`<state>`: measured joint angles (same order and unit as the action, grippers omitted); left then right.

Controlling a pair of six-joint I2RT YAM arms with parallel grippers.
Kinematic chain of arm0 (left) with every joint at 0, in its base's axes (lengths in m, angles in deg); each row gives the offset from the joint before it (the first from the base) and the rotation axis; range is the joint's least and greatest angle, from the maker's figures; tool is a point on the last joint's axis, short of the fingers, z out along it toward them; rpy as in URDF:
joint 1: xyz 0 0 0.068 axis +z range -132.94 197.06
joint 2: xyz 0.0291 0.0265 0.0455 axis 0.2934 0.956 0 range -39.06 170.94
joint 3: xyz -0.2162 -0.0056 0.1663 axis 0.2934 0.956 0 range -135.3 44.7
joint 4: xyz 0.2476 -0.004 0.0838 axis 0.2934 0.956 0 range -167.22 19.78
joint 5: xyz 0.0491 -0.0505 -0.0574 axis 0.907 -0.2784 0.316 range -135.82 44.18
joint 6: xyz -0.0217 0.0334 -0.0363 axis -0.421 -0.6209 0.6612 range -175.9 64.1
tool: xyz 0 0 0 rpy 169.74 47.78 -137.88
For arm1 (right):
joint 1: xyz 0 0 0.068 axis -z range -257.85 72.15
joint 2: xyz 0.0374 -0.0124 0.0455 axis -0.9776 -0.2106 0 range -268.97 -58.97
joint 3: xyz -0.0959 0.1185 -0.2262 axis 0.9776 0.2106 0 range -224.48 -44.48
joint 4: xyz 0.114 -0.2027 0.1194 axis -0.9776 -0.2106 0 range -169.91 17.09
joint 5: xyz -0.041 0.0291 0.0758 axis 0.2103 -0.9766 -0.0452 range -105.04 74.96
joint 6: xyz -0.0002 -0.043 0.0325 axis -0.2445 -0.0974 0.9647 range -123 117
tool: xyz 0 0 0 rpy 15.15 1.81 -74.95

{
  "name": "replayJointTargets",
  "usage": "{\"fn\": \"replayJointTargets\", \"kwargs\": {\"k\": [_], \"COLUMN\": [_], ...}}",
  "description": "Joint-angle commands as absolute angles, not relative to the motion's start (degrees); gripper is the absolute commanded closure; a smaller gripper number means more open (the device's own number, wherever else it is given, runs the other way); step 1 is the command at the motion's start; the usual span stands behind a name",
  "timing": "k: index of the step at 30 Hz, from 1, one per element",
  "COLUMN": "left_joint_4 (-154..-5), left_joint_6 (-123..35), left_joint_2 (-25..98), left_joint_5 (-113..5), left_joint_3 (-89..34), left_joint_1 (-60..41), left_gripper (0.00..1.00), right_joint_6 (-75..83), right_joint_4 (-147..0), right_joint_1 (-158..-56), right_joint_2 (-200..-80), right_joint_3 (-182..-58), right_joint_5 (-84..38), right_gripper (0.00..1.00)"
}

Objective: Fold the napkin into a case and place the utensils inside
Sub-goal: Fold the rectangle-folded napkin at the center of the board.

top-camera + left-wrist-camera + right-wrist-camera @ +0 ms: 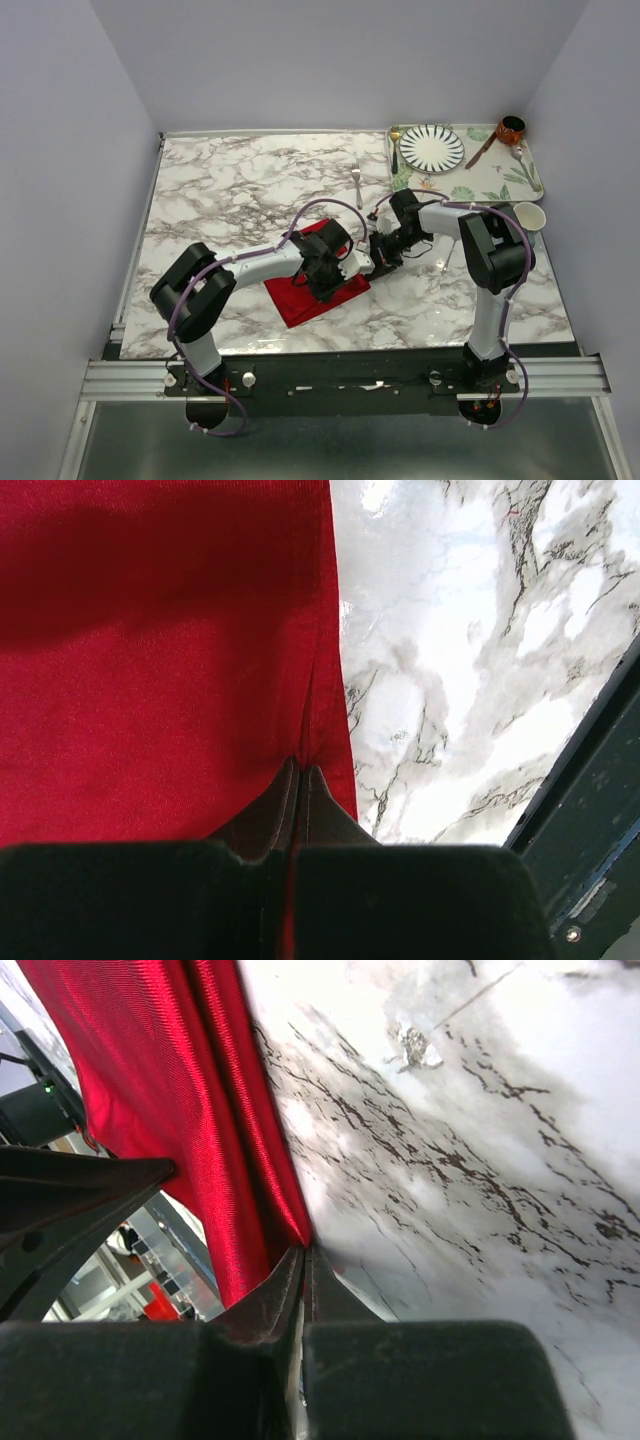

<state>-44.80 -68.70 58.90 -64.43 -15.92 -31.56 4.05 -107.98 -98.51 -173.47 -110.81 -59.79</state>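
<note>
1. The left jaws are closed tight on the napkin (150, 680), nipping it right beside its edge. A crease runs straight away from their tips.
2. In the left wrist view, the red cloth spreads ahead and to the left of those jaws. Bare marble counter (470, 660) lies to their right.
3. The right jaws stand all but closed, with only a thin slit between them. A folded edge of the napkin comes down to their tips, and they appear to pinch it there.
4. From the right jaws the cloth rises up and to the left in 2 long folds, lifted off the counter. Marble lies ahead and to the right.
5. From above, the 2 sets of jaws sit close together at the napkin's right end. The rest of the cloth stretches back under the left arm.
6. The fork (356, 183) lies flat on the counter beyond both jaws, well apart from them and from the napkin.
7. A tray (500, 178) with a striped plate (432, 148) sits further off, beyond the right jaws.
</note>
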Motion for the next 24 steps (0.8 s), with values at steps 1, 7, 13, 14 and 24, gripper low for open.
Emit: {"fn": "replayJointTargets", "kwargs": {"k": [1,7,13,14,24], "left_joint_4": [-45.4,-45.5,-45.4,-45.4,-45.7], "left_joint_6": [-68.8,-69.0,-69.2,-69.2,-69.2], "left_joint_2": [59.6,59.6,59.9,59.9,60.2], "left_joint_5": [-65.5,-65.2,-65.0,-65.0,-65.2], "left_joint_3": [-15.7,-15.9,-16.6,-16.6,-16.9], "left_joint_1": [-32.0,-32.0,-32.0,-32.0,-32.0], "left_gripper": [0.98,0.98,0.98,0.98,0.97], "right_joint_6": [2.0,-0.2,-0.7,-0.6,1.0], "right_joint_4": [-109.9,-113.8,-115.4,-115.5,-114.3], "right_joint_1": [-98.5,-96.5,-95.9,-95.7,-95.8], "right_joint_2": [-173.6,-171.4,-170.5,-170.4,-170.7], "right_joint_3": [-110.8,-113.2,-114.2,-114.3,-114.1], "right_joint_5": [-56.7,-56.9,-58.1,-58.5,-62.3], "right_gripper": [0.85,0.75,0.57,0.53,0.32]}}
